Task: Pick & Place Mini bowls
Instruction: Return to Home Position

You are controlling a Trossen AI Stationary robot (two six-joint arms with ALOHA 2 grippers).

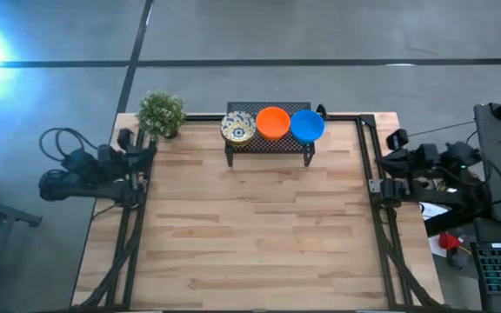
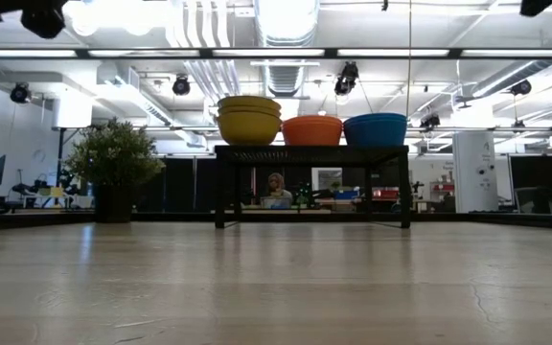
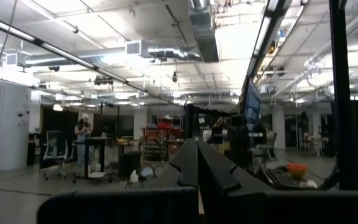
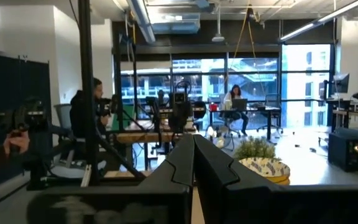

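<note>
Patterned bowls [image 1: 237,129], orange bowls [image 1: 272,123], blue bowls [image 1: 306,125] side-by-side atop rack [image 1: 268,144].

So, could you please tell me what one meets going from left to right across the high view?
Dark left arm at the table's left edge → small green potted plant → cream round bowl with dark ornate pattern → plain orange-red bowl → plain bright blue bowl, all three on the black mesh metal rack → dark right arm.

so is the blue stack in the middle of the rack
No, the orange bowls hold the middle of the rack; the blue bowls sit at one end.
</note>
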